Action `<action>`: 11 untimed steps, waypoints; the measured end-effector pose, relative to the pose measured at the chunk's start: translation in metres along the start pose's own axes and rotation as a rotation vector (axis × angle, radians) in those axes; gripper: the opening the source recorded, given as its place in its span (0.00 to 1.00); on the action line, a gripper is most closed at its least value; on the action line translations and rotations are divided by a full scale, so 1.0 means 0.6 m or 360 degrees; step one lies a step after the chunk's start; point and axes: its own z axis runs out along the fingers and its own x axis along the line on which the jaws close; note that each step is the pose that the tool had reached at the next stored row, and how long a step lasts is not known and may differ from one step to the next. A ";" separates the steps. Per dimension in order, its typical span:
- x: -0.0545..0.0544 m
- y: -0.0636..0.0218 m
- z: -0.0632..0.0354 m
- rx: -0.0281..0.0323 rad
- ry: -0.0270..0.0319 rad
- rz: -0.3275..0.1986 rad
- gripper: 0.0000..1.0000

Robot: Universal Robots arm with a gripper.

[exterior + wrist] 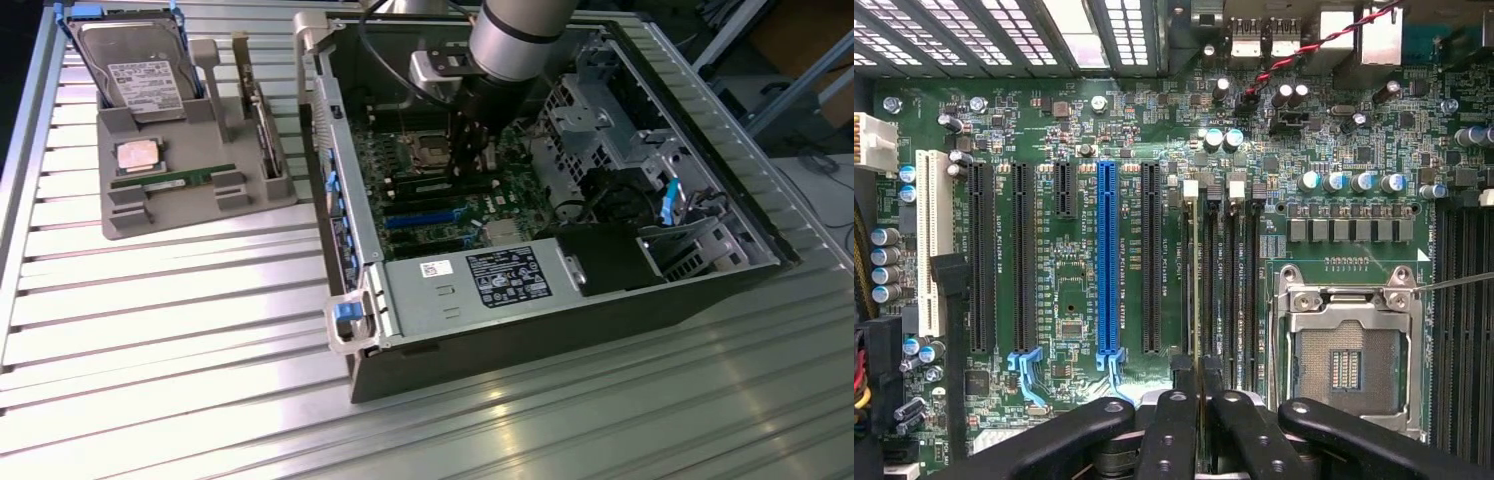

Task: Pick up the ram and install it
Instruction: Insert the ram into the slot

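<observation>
Fingertips of the gripper (1197, 385) stand nearly closed around the ram (1196, 290), seated edge-on in a motherboard (1074, 300) memory slot. Uneven pressure could leave one end unlatched; any tilt risks damaging the slot's contacts.

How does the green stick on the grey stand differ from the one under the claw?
The spare ram rests in the stand outside the case; the slotted ram stands in a motherboard slot. The spare ram is far from the gripper; the slotted ram, right at it. Both are long, slim.
</observation>
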 end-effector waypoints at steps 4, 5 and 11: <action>0.000 0.000 0.000 0.00000 -0.00046 0.0000 0.38; 0.000 0.000 -0.003 -0.00001 -0.00043 0.0000 0.38; -0.002 0.004 -0.053 0.00074 0.00020 0.0000 0.31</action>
